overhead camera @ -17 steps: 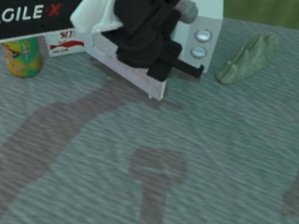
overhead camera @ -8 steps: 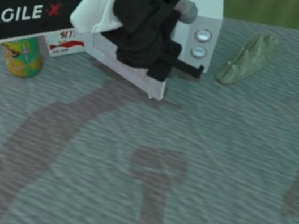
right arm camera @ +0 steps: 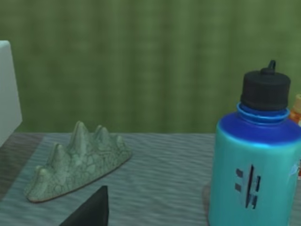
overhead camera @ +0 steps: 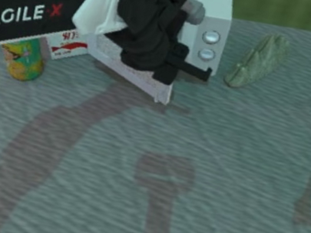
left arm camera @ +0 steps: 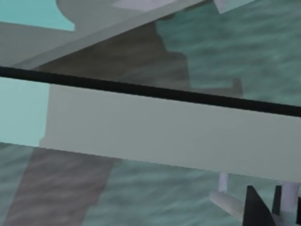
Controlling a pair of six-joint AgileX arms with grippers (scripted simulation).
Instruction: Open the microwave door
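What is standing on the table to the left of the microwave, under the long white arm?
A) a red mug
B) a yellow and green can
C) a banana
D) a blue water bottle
B: in the top view a yellow and green can stands beside the microwave door, just below the left arm.

**Our left arm at the microwave, seen from above**

Our left gripper (overhead camera: 194, 71) sits at the free edge of the microwave door (overhead camera: 143, 80), which stands swung partly outward. Two silver knobs (overhead camera: 208, 45) lie beside it; a green ridged piece (overhead camera: 257, 60) rests on the desk (overhead camera: 239, 184) rightward.
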